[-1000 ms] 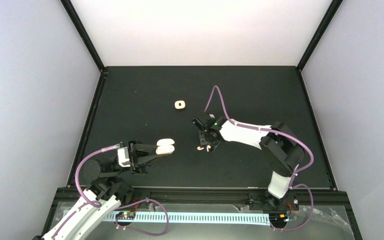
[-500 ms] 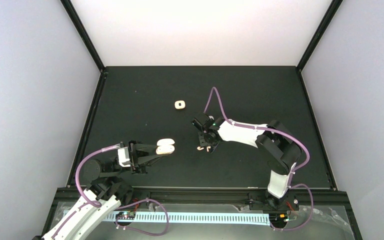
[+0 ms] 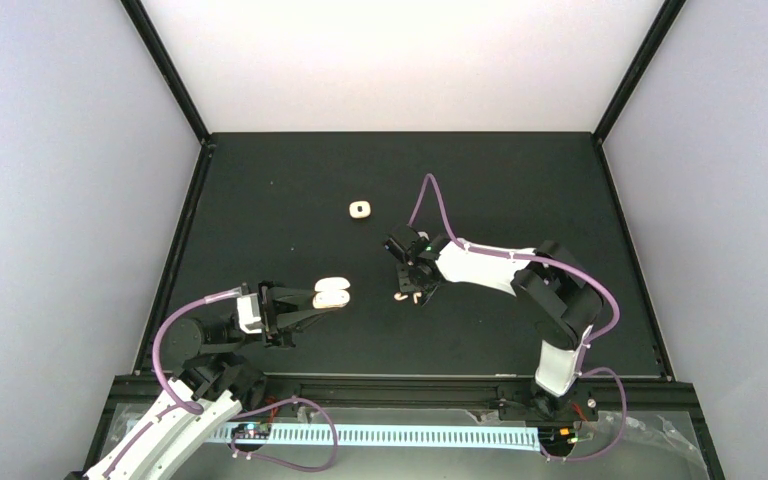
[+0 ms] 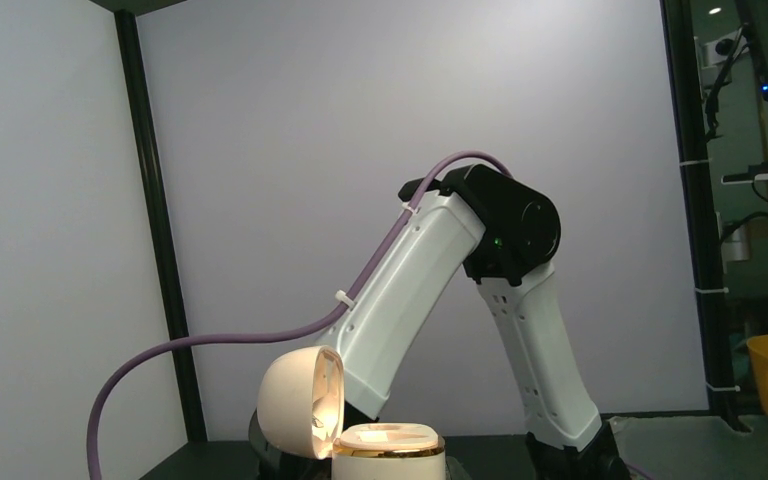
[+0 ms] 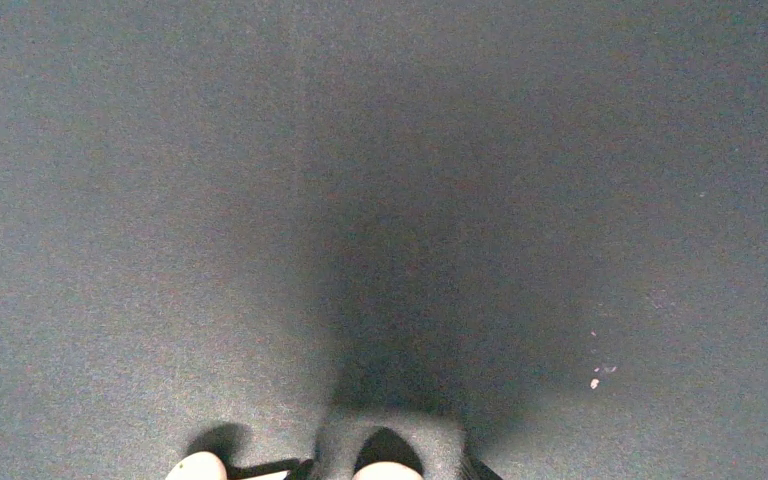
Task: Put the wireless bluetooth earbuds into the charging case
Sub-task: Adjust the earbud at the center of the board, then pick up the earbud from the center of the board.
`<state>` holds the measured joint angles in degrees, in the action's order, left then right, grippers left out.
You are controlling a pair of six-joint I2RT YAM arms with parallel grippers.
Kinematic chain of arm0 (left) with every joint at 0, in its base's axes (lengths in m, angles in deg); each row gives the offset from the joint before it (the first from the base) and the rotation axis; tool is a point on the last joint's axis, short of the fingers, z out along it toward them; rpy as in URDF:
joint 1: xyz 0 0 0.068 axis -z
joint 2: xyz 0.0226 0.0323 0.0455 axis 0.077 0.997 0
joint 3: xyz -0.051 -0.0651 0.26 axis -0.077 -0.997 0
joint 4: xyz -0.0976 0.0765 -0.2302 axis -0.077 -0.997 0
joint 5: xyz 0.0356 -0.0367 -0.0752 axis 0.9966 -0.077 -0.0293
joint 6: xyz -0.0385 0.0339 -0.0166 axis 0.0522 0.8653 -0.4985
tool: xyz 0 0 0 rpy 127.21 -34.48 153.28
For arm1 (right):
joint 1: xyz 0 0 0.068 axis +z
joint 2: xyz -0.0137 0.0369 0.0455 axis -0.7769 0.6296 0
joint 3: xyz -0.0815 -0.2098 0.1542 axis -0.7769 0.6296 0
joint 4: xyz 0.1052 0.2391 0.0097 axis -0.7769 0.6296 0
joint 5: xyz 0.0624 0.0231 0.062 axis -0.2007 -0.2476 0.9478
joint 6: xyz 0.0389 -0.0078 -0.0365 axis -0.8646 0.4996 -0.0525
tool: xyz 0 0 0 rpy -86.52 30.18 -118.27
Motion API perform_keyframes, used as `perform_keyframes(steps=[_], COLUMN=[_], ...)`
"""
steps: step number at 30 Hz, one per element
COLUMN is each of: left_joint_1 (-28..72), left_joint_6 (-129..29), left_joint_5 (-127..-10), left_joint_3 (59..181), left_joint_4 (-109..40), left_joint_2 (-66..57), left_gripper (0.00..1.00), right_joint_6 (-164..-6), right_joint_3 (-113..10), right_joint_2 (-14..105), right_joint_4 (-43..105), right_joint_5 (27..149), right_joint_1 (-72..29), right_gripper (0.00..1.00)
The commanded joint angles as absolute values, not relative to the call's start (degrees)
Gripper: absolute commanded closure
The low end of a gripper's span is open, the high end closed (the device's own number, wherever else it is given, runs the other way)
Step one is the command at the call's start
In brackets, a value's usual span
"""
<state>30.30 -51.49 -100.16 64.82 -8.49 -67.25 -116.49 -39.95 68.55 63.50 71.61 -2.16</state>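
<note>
My left gripper is shut on the cream charging case and holds it above the table at the near left. In the left wrist view the case stands upright with its lid swung open to the left and its base facing up. Two pale earbuds lie side by side on the black mat. My right gripper points down right over them. In the right wrist view one earbud sits between its parted fingertips, and the other earbud lies just to the left.
A small cream square object with a dark centre lies on the mat farther back. The black frame posts and grey walls close in the table on both sides. The right arm fills the middle of the left wrist view.
The right arm's elbow has shifted slightly to the left while its gripper stays over the two earbuds. The left arm and the case have not moved.
</note>
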Motion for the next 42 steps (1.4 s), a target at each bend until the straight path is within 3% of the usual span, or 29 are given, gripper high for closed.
perform_keyframes(steps=[1, 14, 31, 42], left_joint_1=[30.53, 30.51, 30.72, 30.76], left_joint_6=[-51.23, -51.22, -51.23, -51.32], left_joint_5=[-99.95, -99.9, -99.81, -99.94], left_joint_3=[67.76, 67.86, 67.86, 67.86], left_joint_4=[-8.97, -8.92, -9.21, -9.2], left_joint_2=[-67.12, -68.73, -68.6, -67.89], left_gripper=[0.98, 0.99, 0.98, 0.98], right_joint_6=[-119.59, -122.09, -121.47, -121.79], right_joint_3=[-38.42, -38.51, -38.69, -38.65], right_joint_2=[69.74, 72.68, 71.51, 68.25], right_joint_4=[67.15, 72.01, 70.75, 70.33], right_joint_5=[72.83, 70.02, 70.57, 68.91], right_joint_1=[-1.27, 0.07, 0.07, 0.03], right_gripper=[0.65, 0.7, 0.89, 0.92])
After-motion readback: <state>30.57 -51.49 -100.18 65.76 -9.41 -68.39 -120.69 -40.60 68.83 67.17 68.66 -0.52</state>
